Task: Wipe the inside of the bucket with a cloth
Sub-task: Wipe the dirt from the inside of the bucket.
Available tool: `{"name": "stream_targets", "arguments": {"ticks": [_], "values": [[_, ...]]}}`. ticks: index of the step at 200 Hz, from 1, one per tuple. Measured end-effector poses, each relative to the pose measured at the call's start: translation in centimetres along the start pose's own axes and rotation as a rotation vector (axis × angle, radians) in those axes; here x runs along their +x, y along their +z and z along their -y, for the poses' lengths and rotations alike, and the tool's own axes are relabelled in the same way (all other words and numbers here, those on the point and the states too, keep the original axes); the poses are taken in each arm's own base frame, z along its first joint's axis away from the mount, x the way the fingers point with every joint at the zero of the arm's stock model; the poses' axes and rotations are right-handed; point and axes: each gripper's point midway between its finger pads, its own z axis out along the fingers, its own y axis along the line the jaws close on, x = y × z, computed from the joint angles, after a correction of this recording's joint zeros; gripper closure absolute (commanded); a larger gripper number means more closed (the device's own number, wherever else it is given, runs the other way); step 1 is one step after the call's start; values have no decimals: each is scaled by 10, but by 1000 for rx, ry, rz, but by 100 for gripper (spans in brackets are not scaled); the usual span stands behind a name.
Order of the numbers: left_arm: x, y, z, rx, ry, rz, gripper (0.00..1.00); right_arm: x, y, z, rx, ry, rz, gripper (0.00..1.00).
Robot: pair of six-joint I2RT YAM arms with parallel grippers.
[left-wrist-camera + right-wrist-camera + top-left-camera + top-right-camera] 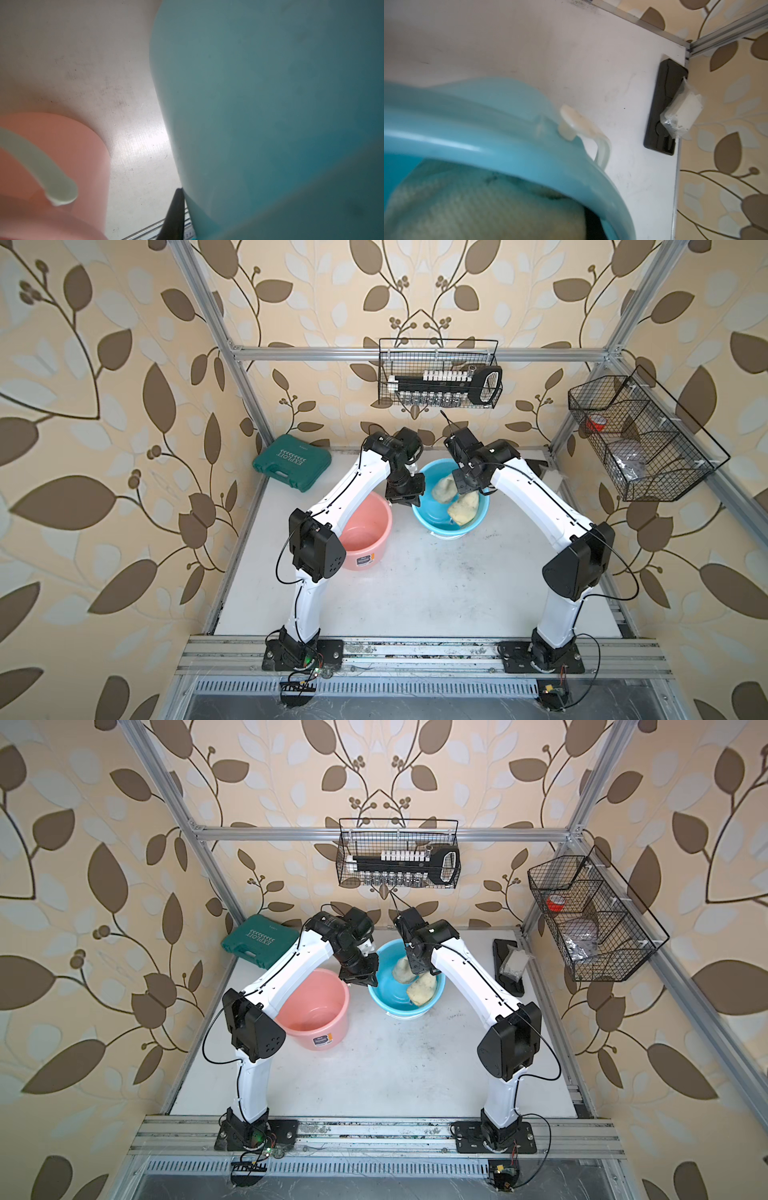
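Blue bucket (270, 104): on the bench (415, 593), near the pink bucket (388, 516).
Left claw (408, 502): closed on its rim.
Right claw (461, 490): down inside, pinched shut on the cloth (465, 510).
Cloth: bunched against the inner wall.

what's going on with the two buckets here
The robot is at work cleaning the blue bucket. Its left gripper is shut on the bucket's rim, apparently to steady it. The right gripper reaches inside, shut on the pale-yellow cloth, which is bunched inside the bucket. The pink bucket stands beside it on the table, empty, with no gripper on it.
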Motion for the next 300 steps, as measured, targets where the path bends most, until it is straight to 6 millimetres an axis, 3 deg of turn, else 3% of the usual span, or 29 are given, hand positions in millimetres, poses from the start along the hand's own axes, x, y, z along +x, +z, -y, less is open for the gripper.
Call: {"name": "stream_targets", "arguments": {"ticks": [26, 75, 142, 170, 216, 236, 273, 300], "values": [[-3, -6, 3, 3, 3, 12, 100, 16, 3, 0, 73, -62, -20, 100], [-4, 7, -16, -69, -24, -31, 100, 45, -7, -16, 108, -220, -84, 100], [-5, 5, -27, -99, -40, -33, 100, 70, -7, -65, -181, -205, -206, 100], [-6, 4, -28, -96, -41, -33, 100, 71, 5, -63, -281, -100, -246, 100], [-3, 10, -25, -79, -35, -54, 100, 42, 24, -37, -279, 31, -178, 100], [0, 11, -28, -80, -40, -69, 100, 22, 17, -32, -270, 37, -109, 100], [1, 14, -29, -74, -42, -82, 100, -40, -12, -28, -254, 32, 97, 100], [4, 15, -27, -56, -50, -100, 100, -57, -16, -37, -237, -6, 158, 100]]}}
